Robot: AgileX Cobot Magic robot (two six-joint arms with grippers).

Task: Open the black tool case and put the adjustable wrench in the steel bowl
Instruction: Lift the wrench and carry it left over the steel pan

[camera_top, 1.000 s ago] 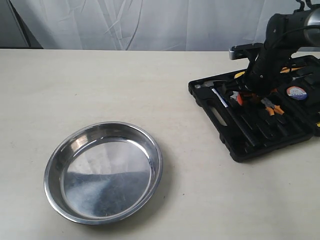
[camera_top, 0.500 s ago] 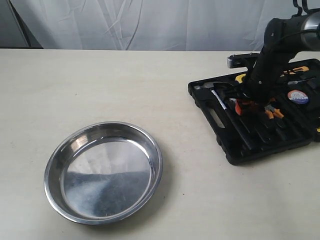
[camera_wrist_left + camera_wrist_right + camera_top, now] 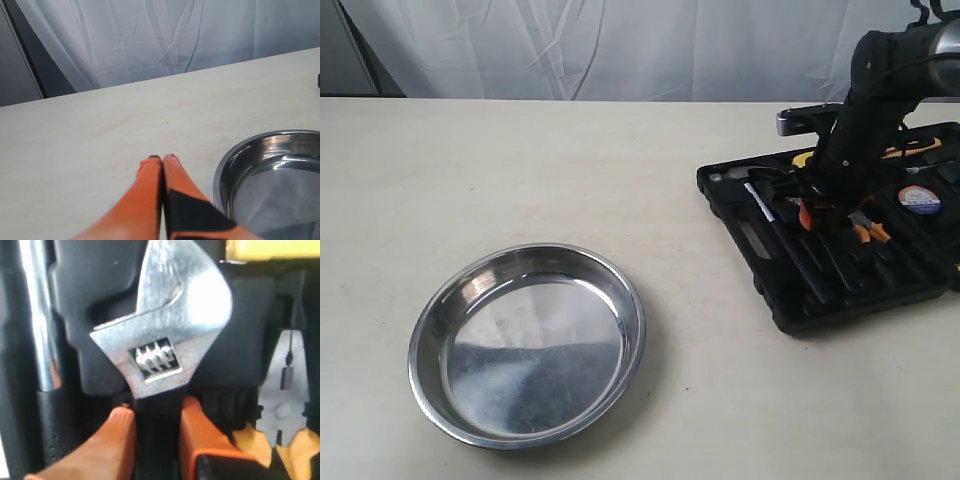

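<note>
Where the right arm reaches down into the open black tool case (image 3: pixel 725 215), you have the right fingers (image 3: pixel 117 440) pinching the adjustable wrench (image 3: pixel 165 340) by its black handle. One orange finger sits on each side, just below the thumbwheel. The wrench's shiny silver head points away from the fingers and lies over the case's black moulded interior. You cannot tell from these views whether it rests in its recess or is raised off it.

Beside the wrench, the hammer (image 3: pixel 37 315) shows its bright steel shaft running alongside. On the other side are the pliers (image 3: pixel 282 405), grey at the head with orange-yellow handles. In the exterior view the case sits at the right of the pale surface (image 3: pixel 570 170), with a roll of electrical tape in the far part of the tray.

The steel bowl (image 3: pixel 535 370) stands well apart from the case, toward the near left of the surface. It is upright, and its flat bottom shows only reflections.

Your left fingers (image 3: pixel 150 180) are pressed together with nothing between them. They hang above bare surface, just beside the bowl's rolled rim and not touching it. The exterior view does not show the left arm. A white curtain (image 3: pixel 620 50) hangs behind the surface.
</note>
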